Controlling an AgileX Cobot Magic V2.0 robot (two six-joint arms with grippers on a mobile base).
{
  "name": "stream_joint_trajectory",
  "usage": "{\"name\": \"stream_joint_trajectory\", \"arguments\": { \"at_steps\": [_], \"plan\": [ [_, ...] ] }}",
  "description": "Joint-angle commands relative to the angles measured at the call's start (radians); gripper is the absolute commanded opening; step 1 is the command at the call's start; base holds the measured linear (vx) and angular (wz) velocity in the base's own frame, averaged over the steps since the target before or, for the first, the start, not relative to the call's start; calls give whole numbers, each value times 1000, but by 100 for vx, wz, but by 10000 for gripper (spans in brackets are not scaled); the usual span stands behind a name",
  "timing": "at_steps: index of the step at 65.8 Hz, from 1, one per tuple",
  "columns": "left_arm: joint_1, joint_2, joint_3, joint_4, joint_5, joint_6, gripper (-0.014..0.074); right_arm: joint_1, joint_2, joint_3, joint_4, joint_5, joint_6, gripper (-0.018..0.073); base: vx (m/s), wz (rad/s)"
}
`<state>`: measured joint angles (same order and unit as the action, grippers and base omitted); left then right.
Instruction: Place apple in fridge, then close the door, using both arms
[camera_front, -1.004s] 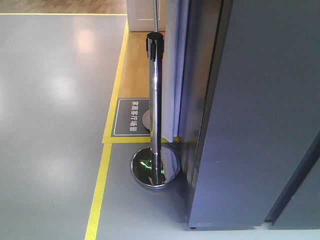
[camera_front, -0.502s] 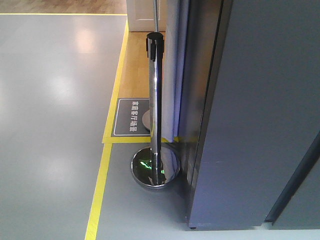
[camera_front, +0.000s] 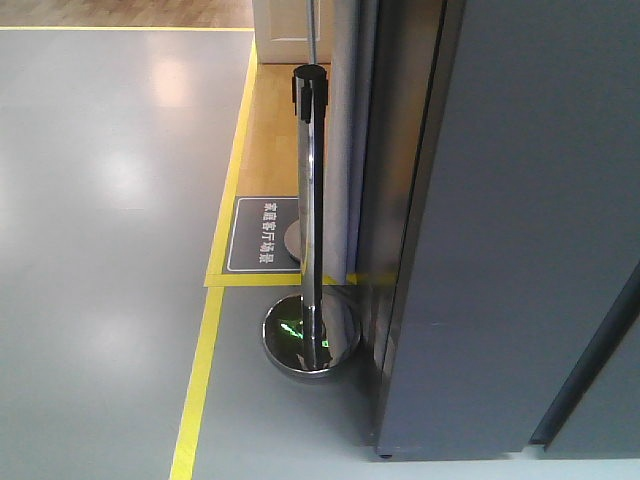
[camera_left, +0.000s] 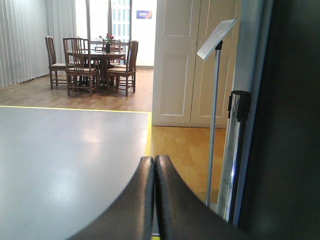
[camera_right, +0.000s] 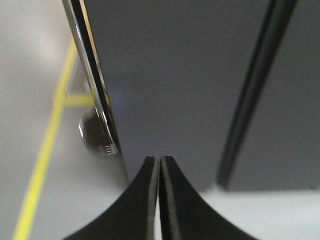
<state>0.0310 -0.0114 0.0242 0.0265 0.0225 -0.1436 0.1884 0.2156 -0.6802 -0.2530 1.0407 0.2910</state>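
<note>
Seemingly we are near the end: the door (camera_front: 500, 230) looks almost shut against the fridge (camera_front: 395, 150), and no apple is in view, presumably inside. Left jaws (camera_left: 154, 165) and right jaws (camera_right: 159, 165) are pressed together, empty.

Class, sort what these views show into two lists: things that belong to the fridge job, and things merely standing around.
Belongs to the job:
fridge door
left gripper, shut, empty
right gripper, shut, empty

Merely standing around:
chrome barrier post
floor sign
sign stand
dining table and chairs

The apple is not visible.
</note>
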Motion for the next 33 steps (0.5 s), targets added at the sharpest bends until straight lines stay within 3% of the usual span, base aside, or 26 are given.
{"name": "stream_joint_trajectory", "arguments": {
  "at_steps": [1, 8, 18, 26, 33],
  "plan": [
    [0, -16, 29, -7, -78, -1, -6, -96, -42, 70, 84, -291, -4, -2, 0, 0],
    [0, -16, 29, -7, -78, -1, -6, -159, -99, 213, 180, -530, -3, -2, 0, 0],
    [0, -16, 29, -7, -78, -1, -6, -188, -122, 391, 203, -826, -3, -2, 0, 0],
    [0, -17, 29, -7, -77, -1, -6, -187, -122, 492, 203, -942, -3, -2, 0, 0],
    [0, -17, 29, -7, -77, -1, -6, -187, -122, 552, 203, -954, -3, -2, 0, 0]
  ]
}}
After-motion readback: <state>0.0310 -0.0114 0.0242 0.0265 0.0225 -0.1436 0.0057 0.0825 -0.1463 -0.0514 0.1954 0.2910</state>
